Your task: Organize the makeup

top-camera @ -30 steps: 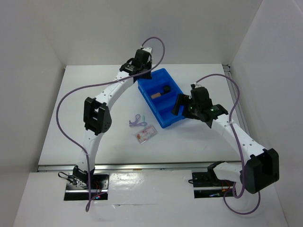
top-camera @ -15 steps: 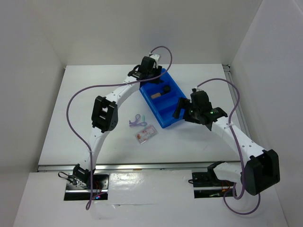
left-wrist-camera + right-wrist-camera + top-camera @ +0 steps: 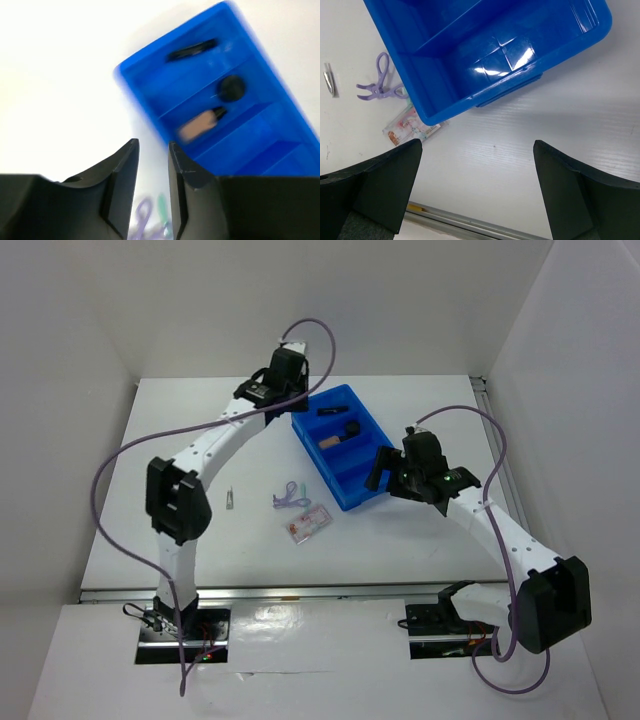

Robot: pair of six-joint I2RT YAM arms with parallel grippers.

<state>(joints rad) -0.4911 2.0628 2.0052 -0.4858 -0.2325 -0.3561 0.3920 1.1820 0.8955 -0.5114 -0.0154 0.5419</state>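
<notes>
The blue tray (image 3: 350,495) holds the slim black tube (image 3: 330,411), the round black puff (image 3: 352,427) and the beige black-capped bottle (image 3: 330,441); all three also show in the left wrist view: tube (image 3: 192,50), puff (image 3: 232,87), bottle (image 3: 200,125). The lilac looped tool (image 3: 290,495), the pink-red packet (image 3: 307,524) and the tiny silver piece (image 3: 229,500) lie on the table left of the tray. My left gripper (image 3: 285,390) hangs above the tray's far left corner, empty, jaws a narrow gap apart (image 3: 153,145). My right gripper (image 3: 383,468) is wide open and empty (image 3: 477,145) at the tray's near end.
White walls close in the table at the back and both sides. A metal rail (image 3: 470,225) runs along the near table edge. In the right wrist view the lilac tool (image 3: 380,85), the silver piece (image 3: 328,80) and the packet (image 3: 412,127) lie beside the tray's corner (image 3: 427,117).
My left arm has swung left, its elbow moving out and down, and the gripper has pulled back off the tray. The silver piece now shows. The right arm has barely moved.
</notes>
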